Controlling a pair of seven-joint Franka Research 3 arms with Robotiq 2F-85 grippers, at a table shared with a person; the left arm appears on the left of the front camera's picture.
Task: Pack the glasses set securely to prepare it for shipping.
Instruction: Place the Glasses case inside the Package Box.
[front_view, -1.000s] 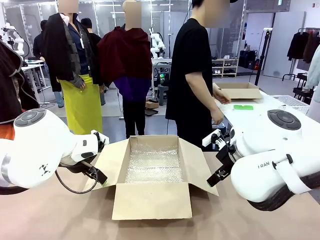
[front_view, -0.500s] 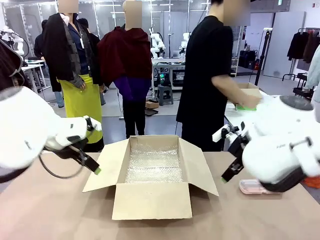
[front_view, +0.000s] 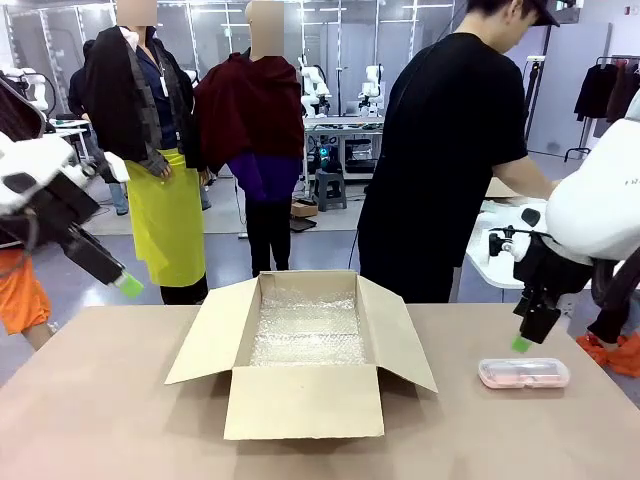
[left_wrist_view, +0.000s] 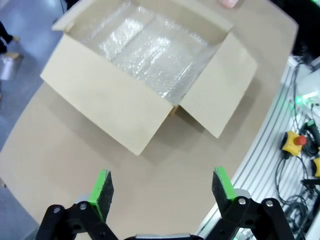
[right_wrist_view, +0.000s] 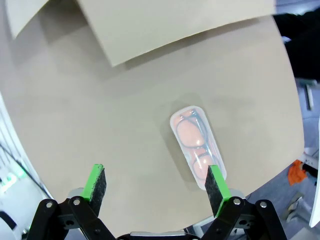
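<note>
A clear pack with grey-blue frames (front_view: 523, 373) on a pink lining lies flat on the brown table, right of the open cardboard box (front_view: 305, 350). My right gripper (front_view: 521, 343) hangs well above the pack's left end. In the right wrist view this gripper (right_wrist_view: 156, 185) is open, and the pack (right_wrist_view: 197, 146) sits close to its right-hand finger (right_wrist_view: 217, 187). My left gripper (front_view: 128, 286) is raised off the table's left side. In the left wrist view it (left_wrist_view: 162, 189) is open and empty, high above the table. The teal-green pack is out of view.
Bubble wrap (front_view: 305, 330) lines the box floor, and its four flaps are spread outward. A person in black (front_view: 450, 160) stands at the far edge, turned toward a white side table (front_view: 500, 225) on the right. Bare table lies around the box.
Both arms have lifted and swung outward from the box flaps. The pink pack now shows on the table at the right. The person has stepped right, toward the side table.
</note>
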